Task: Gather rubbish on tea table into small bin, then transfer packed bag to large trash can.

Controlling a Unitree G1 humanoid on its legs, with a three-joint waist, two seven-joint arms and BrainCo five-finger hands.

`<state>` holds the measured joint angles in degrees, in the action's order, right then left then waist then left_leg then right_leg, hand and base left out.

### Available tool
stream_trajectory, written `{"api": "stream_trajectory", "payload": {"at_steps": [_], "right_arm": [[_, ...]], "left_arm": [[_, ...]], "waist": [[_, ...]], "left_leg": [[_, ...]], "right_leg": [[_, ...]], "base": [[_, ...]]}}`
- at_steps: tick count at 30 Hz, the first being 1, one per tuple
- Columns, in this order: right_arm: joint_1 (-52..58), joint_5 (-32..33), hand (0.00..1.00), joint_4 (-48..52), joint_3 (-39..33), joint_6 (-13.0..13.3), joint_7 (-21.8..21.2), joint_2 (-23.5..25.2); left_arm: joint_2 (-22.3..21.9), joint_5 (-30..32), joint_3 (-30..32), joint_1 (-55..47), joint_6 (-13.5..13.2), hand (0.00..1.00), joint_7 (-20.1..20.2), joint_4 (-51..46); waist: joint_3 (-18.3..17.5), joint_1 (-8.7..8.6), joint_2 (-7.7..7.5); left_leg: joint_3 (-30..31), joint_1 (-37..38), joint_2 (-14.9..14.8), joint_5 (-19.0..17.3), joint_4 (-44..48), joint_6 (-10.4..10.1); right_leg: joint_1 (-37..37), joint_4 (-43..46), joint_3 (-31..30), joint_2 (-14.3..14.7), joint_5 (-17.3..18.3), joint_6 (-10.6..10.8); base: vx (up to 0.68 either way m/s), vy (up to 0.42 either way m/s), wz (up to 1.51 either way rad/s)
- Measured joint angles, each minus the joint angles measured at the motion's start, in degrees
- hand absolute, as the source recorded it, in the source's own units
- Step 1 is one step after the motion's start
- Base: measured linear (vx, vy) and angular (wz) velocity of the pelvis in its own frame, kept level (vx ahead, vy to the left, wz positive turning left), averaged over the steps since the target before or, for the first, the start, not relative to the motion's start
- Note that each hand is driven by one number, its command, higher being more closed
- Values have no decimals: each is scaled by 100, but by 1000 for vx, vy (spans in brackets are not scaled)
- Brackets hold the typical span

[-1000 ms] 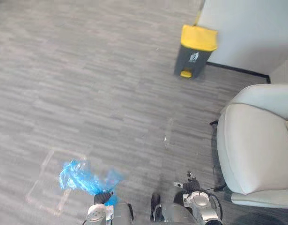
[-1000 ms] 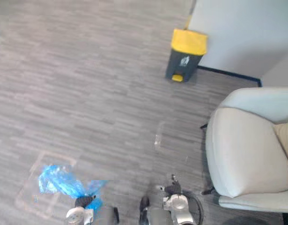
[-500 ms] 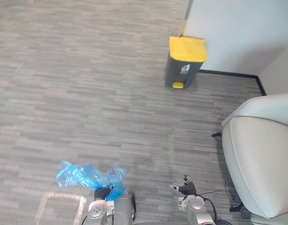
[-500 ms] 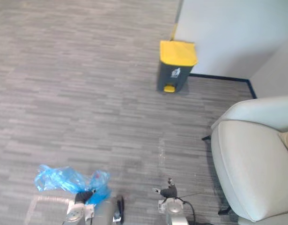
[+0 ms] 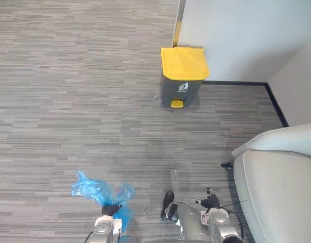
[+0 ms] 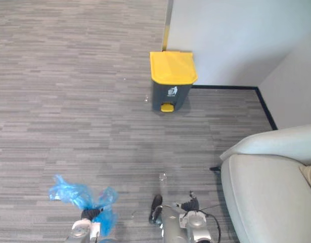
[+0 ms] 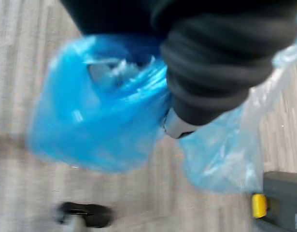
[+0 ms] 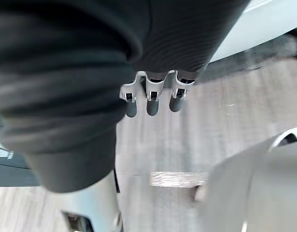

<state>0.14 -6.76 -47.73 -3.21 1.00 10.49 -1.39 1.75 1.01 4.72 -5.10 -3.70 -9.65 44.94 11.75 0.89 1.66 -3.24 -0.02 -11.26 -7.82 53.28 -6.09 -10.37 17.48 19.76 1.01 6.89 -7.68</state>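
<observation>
The large trash can (image 5: 183, 76) is dark grey with a shut yellow lid and a yellow pedal, and it stands on the floor against a white wall ahead of me. A crumpled blue rubbish bag (image 5: 99, 191) hangs low on my left side. My left hand (image 5: 110, 209) is shut on the bag's gathered top. In the left wrist view the bag (image 7: 100, 111) bulges beside the hand's dark cover (image 7: 220, 63), and the can's base (image 7: 283, 203) shows beyond it. My right hand (image 5: 210, 201) hangs low on my right, open and holding nothing, with its fingers (image 8: 150, 99) relaxed.
A white armchair (image 5: 281, 187) stands close on my right. The white wall (image 5: 246, 35) with a black skirting runs behind the can and turns a corner at the far right. Grey striped carpet (image 5: 69, 101) stretches between me and the can.
The whole picture has shifted: the camera has moved, so the trash can now sits nearer the middle and the armchair lower right. The bag remains in my left hand.
</observation>
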Motion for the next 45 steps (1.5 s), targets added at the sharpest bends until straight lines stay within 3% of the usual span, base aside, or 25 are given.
{"api": "stream_trajectory", "payload": {"at_steps": [2, 4, 5, 8, 9, 11, 13, 15, 17, 18, 20, 22, 24, 26, 27, 29, 30, 33, 36, 37, 39, 41, 42, 43, 45], "right_arm": [[-6, 14, 0, 114, -12, 5, 11, 194], [-12, 15, 0, 175, -67, 8, 12, 332], [-32, 13, 0, 186, -103, 3, 24, 363], [8, 11, 0, 164, -128, -5, 62, 323], [7, 11, 0, 118, -120, -8, 80, 237], [0, 4, 0, -47, -107, -49, 76, 338], [30, -2, 0, -36, -103, -56, 75, 382], [4, -7, 0, -34, -100, -56, 69, 386], [79, -49, 0, -33, -90, -51, 64, 380], [96, -100, 0, -30, -83, -52, 60, 380], [349, -220, 0, -32, -61, -66, 47, 379], [291, -226, 0, 119, -54, -65, 40, 395], [254, -226, 0, 102, -60, -49, 40, 314], [184, -215, 0, -18, -59, -49, 37, 274], [199, -227, 0, -165, -51, -54, 37, 249], [-52, -231, 0, -287, -65, -41, 18, 57], [-92, -231, 0, -318, -136, -55, 22, -4], [30, -226, 0, -359, -235, -68, 14, -22], [158, -202, 0, -256, -143, -80, 21, 117], [175, -196, 0, -255, -129, -79, 22, 141], [169, -166, 0, -241, -166, -78, 27, 150], [168, -159, 0, -251, -337, -84, 43, 197], [183, -158, 0, -253, -362, -83, 59, 180], [230, -157, 0, -276, -404, -84, 73, 62], [229, -152, 0, -349, -446, -127, 73, 166]], "left_arm": [[-57, -1, 34, -25, -9, 100, 13, -95], [-86, -2, 41, -32, -9, 100, 29, -161], [-97, -2, 56, -58, -9, 100, 41, -270], [-145, -2, 109, -77, -41, 100, 35, -311], [-209, -3, 110, -120, -55, 100, 30, -284], [-102, -7, 159, -71, -65, 100, -3, -272], [-84, -5, 165, -77, -58, 100, -4, -265], [-82, -7, 148, -157, -54, 100, -4, -266], [12, -10, -34, -264, -39, 100, -12, -269], [51, -11, -99, -282, -32, 100, -14, -263], [150, -10, -244, -330, 35, 100, -16, -254], [195, -10, -245, -317, 39, 100, -13, -213], [178, -10, -243, -208, 44, 100, -11, -90], [220, -9, -240, -193, 38, 100, -10, -30], [348, -7, -233, -191, 38, 100, -7, 101], [277, -5, -211, -112, 69, 100, 4, 304], [193, 3, -213, -71, 68, 100, -2, 311], [136, 11, -183, 13, 61, 100, 5, 300], [-42, 17, -128, 25, 64, 100, 67, 271], [-62, 17, -140, 11, 65, 100, 115, 215], [-85, 16, -142, 2, 68, 100, 146, 12], [-89, 21, -149, 2, 69, 100, 160, -25], [-91, 21, -174, 6, 68, 100, 161, -29], [-114, 23, -240, -5, 64, 100, 164, -23], [16, 24, -290, -28, 65, 100, 200, 85]], "waist": [[-4, 140, -132], [-11, 252, -185], [3, 292, -188], [7, 324, -158], [-34, 364, -45], [-132, 461, -330], [-163, 535, -381], [-172, 587, -396], [-178, 544, -391], [-174, 530, -388], [-176, 382, -392], [-197, 218, -450], [-156, 182, -391], [-148, 169, -375], [-184, 104, -523], [-130, 73, -256], [-109, 57, -222], [-110, 51, -204], [-75, 55, -169], [-75, 67, -185], [-98, 117, -242], [-96, 151, -246], [-104, 150, -232], [-148, 152, -98], [-226, 218, -283]], "left_leg": [[-240, -853, -130, -569, 738, 108], [-329, -1366, -130, -844, 253, 202], [-395, -1698, -95, -986, -324, 299], [-323, -1966, 214, -776, -2054, 235], [-167, -1876, 303, 82, -2880, 156], [-497, -1673, 553, -57, -2983, 355], [-722, -1639, 600, -385, -2691, 505], [-944, -1402, 642, -614, -2677, 584], [-1129, -808, 737, -979, -2860, 638], [-1135, -676, 756, -1063, -2863, 650], [-1069, -172, 796, -1303, -2941, 684], [-1049, 196, 776, -1373, -3151, 640], [-1048, 555, 694, -1371, -3416, 633], [-1025, 859, 641, -1370, -3624, 629], [-832, 1052, 763, -1442, -3725, 465], [-467, 1169, 514, -1389, -3713, 317], [-240, 1223, 488, -1197, -3694, 217], [51, 1050, 344, -956, -3065, 13], [170, -71, -92, -43, -222, -6], [32, -351, -221, -388, 169, 2], [-245, -788, -298, -837, 14, 42], [-425, -1084, -176, -1055, -1351, 63], [-417, -1086, -95, -922, -1953, 112], [-359, -1132, -30, -293, -2837, 39], [-427, -890, 259, -267, -3137, 127]], "right_leg": [[613, -403, -267, 77, 124, 35], [923, -663, -459, 74, 130, 55], [1158, -814, -600, 37, 202, 179], [1473, -845, -838, -179, 473, 567], [1525, -758, -1042, -188, 668, 770], [1636, -845, -1332, -466, 698, 846], [1643, -711, -1531, -618, 712, 889], [1450, -69, -1700, -755, 759, 1115], [635, 2070, -1805, -1002, 505, 1729], [402, 2674, -1771, -1061, 484, 1766], [-201, 3881, -1361, -1219, 670, 1425], [-691, 3803, -966, -1214, 842, 1189], [-1010, 3015, -585, -1088, 901, 1037], [-1163, 1734, -443, -819, 574, 951], [-1119, 412, -564, -642, -822, 617], [-982, 532, -499, -423, -659, 385], [-982, 765, -476, -398, -335, 374], [-744, 807, -310, -318, -8, 333], [211, 141, -219, -34, 136, 267], [412, 16, -219, -8, 148, 250], [661, -154, -257, -39, 146, 253], [857, -183, -260, -195, 169, 325], [891, -166, -266, -251, 212, 438], [932, -155, -321, -183, 334, 674], [965, -187, -595, -397, 379, 849]], "base": [[496, 13, -53], [447, 51, -58], [597, 190, -60], [404, 231, -41], [388, 317, -61], [381, 262, -46], [405, 231, -42], [404, 259, -53], [361, 193, -46], [355, 105, -12], [398, 28, 19], [419, -39, 24], [454, -82, 19], [508, -124, 21], [539, -155, 26], [608, -166, 10], [477, -136, 1], [396, -158, 20], [400, -93, 8], [353, -9, -6], [305, 19, -9], [237, 91, -5], [199, 154, 2], [227, 172, -6], [171, 137, -3]]}}
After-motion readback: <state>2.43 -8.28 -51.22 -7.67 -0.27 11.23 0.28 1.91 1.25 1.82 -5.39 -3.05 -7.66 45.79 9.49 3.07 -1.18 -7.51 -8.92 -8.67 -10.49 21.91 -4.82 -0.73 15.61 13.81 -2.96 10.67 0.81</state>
